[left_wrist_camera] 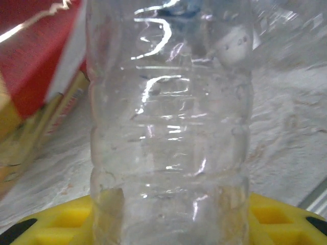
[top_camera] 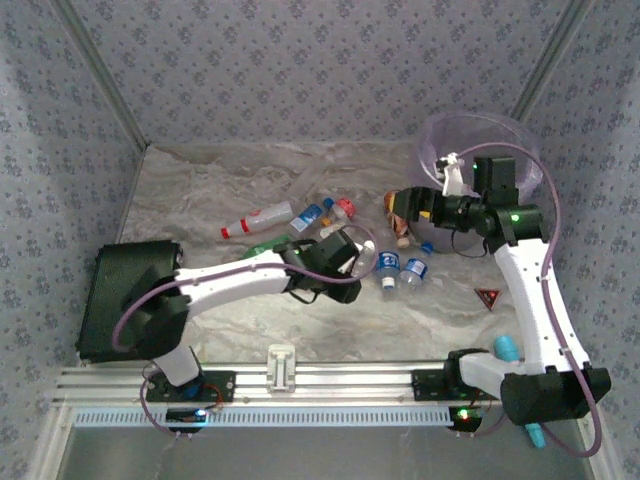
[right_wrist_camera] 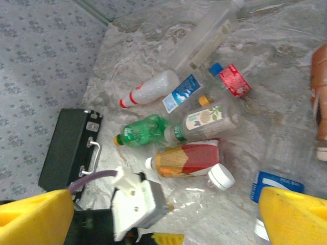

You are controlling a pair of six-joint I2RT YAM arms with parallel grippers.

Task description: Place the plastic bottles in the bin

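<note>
My left gripper (top_camera: 350,255) (left_wrist_camera: 171,217) is closing on a clear bottle (left_wrist_camera: 168,127), whose body spans the gap between the yellow fingers (left_wrist_camera: 278,212). That bottle's white cap (right_wrist_camera: 222,176) points away from the gripper. A red-and-orange bottle (right_wrist_camera: 186,159) lies just beside it, then a green one (right_wrist_camera: 142,129), a white one with red bands (right_wrist_camera: 148,89) and others. My right gripper (top_camera: 408,205) (right_wrist_camera: 164,204) hovers open and empty in front of the lilac-lined bin (top_camera: 480,150), near an orange-brown bottle (right_wrist_camera: 319,97). Two small blue-labelled bottles (top_camera: 400,270) lie mid-table.
A black case (top_camera: 130,300) sits at the table's left edge. A red triangle sign (top_camera: 487,297) lies at the right, and a teal tool (top_camera: 505,348) stands by the right arm's base. Patterned walls close in the back and sides.
</note>
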